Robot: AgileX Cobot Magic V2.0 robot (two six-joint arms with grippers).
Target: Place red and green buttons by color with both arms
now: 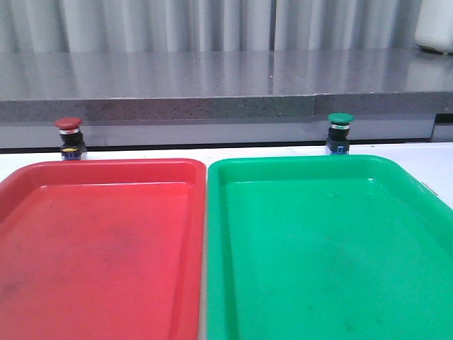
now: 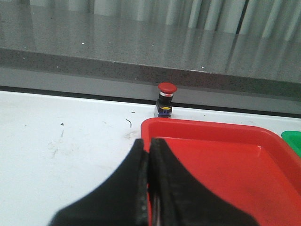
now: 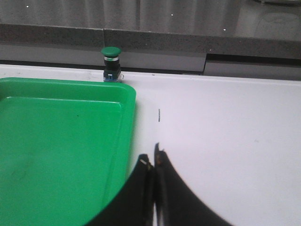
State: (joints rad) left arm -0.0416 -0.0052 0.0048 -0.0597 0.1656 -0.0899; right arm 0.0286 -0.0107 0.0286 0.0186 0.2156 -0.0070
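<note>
The red button stands upright on the white table just behind the red tray. It also shows in the left wrist view. The green button stands upright just behind the green tray. It also shows in the right wrist view. My left gripper is shut and empty, over the red tray's near-left corner, far from the red button. My right gripper is shut and empty, over bare table beside the green tray's right rim. Neither arm shows in the front view.
A grey stone ledge runs along the back of the table right behind both buttons. The two trays lie side by side and fill the front of the table. A white object stands on the ledge at far right.
</note>
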